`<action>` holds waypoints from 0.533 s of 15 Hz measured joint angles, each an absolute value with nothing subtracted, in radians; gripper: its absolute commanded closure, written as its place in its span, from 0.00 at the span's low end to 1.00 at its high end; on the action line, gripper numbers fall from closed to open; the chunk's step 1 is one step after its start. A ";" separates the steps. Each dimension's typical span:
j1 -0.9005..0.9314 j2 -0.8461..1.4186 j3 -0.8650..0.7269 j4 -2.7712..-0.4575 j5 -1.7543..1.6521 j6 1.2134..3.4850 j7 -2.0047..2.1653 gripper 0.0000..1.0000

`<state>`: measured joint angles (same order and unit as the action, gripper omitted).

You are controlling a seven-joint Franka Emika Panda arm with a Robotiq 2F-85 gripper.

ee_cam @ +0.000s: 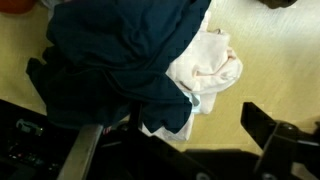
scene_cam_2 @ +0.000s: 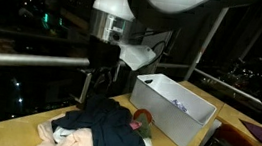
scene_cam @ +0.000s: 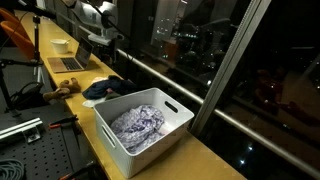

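Note:
My gripper (scene_cam_2: 97, 82) hangs open and empty just above a pile of clothes on the wooden counter. In the wrist view the gripper (ee_cam: 175, 120) has its fingers spread wide. The right finger is over bare wood and the left finger is at the edge of the pile. The pile is a dark blue garment (ee_cam: 115, 55) lying over a cream-white one (ee_cam: 208, 65). In both exterior views the dark garment (scene_cam_2: 114, 126) (scene_cam: 101, 89) lies beside a white bin; the cream one (scene_cam_2: 70, 142) shows clearly in only one. I touch no cloth.
The white plastic bin (scene_cam: 178, 122) (scene_cam_2: 194, 119) holds a lavender cloth (scene_cam: 138, 124). A small red and green object (scene_cam_2: 143, 121) lies between the pile and the bin. A laptop (scene_cam: 68, 63) and a white bowl (scene_cam: 60, 44) sit farther along the counter. A window rail runs along the counter's edge.

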<state>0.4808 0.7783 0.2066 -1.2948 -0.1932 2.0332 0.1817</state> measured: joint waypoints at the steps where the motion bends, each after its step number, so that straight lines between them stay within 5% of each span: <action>1: 0.479 0.786 0.204 -1.296 -0.193 2.039 0.186 0.00; 8: 0.471 0.797 0.174 -1.329 -0.194 2.045 0.185 0.00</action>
